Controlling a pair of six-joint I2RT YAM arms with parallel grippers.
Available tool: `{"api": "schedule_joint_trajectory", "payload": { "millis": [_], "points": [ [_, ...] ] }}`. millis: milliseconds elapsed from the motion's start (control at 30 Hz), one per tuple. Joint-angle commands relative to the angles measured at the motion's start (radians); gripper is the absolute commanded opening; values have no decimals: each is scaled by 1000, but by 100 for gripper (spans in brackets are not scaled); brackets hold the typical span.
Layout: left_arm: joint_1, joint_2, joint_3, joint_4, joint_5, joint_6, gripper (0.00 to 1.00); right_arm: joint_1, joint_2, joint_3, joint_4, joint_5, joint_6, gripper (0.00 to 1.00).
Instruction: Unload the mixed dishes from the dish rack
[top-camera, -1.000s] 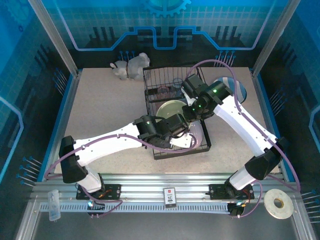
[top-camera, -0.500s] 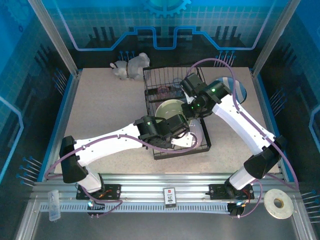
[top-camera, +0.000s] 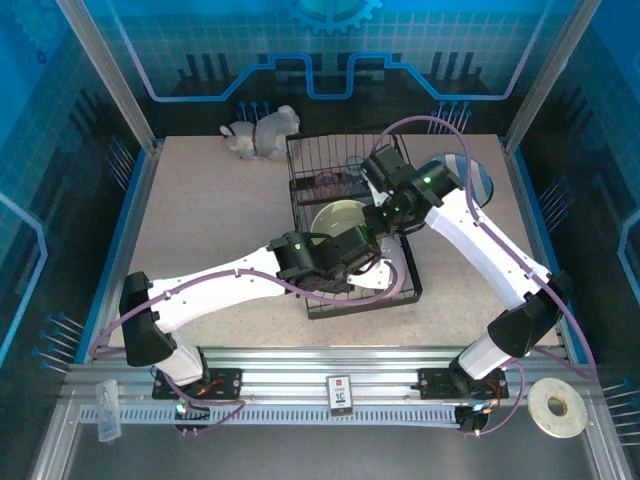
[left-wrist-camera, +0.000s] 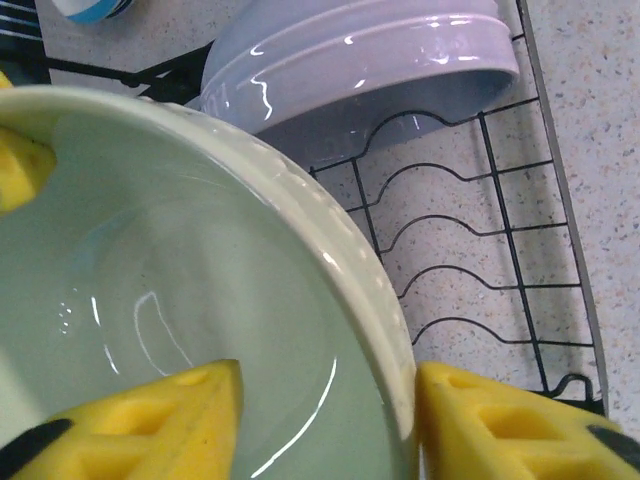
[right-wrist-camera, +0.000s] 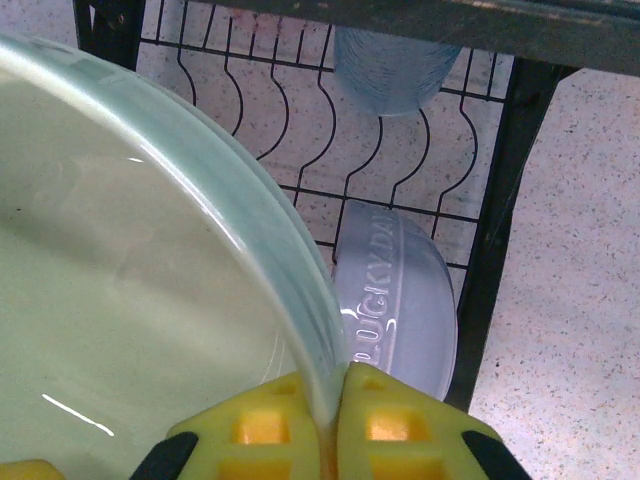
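The pale green bowl (top-camera: 340, 217) stands tilted in the black dish rack (top-camera: 302, 205). My right gripper (top-camera: 380, 220) is shut on its rim (right-wrist-camera: 300, 300), fingertips pinched at the right edge (right-wrist-camera: 336, 425). My left gripper (top-camera: 366, 250) is open and straddles the same bowl's rim (left-wrist-camera: 395, 370): one finger (left-wrist-camera: 130, 425) is inside the bowl with a gap, the other (left-wrist-camera: 520, 430) is against the outside. The lavender bowl (top-camera: 397, 268) (left-wrist-camera: 370, 60) (right-wrist-camera: 400, 300) lies on its side in the rack beside them. A blue-grey tumbler (right-wrist-camera: 395, 65) sits further back in the rack.
A striped plate (top-camera: 480, 180) lies on the table right of the rack. A pink tumbler (top-camera: 327, 182) sits in the upper tier. The white animal figurine (top-camera: 262, 132) stands at the back left. A tape roll (top-camera: 556, 407) lies off the table at the near right.
My left gripper has crept forward and right along the green bowl to its rim. The right gripper, holding the rim, has shifted slightly back.
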Motion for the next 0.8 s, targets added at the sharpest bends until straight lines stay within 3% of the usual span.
{"api": "schedule_joint_trajectory", "payload": {
  "millis": [0,500,767],
  "points": [
    [11,-10,30,78,-63,-4,56,-1,-18,-5,-26,-69,-21,0],
    [11,-1,16,105,-81,-1,81,-7,-10,-14,-5,-86,-17,0],
    [19,-4,6,103,-37,-25,94,-19,27,18,6,-103,-19,0]
  ]
}}
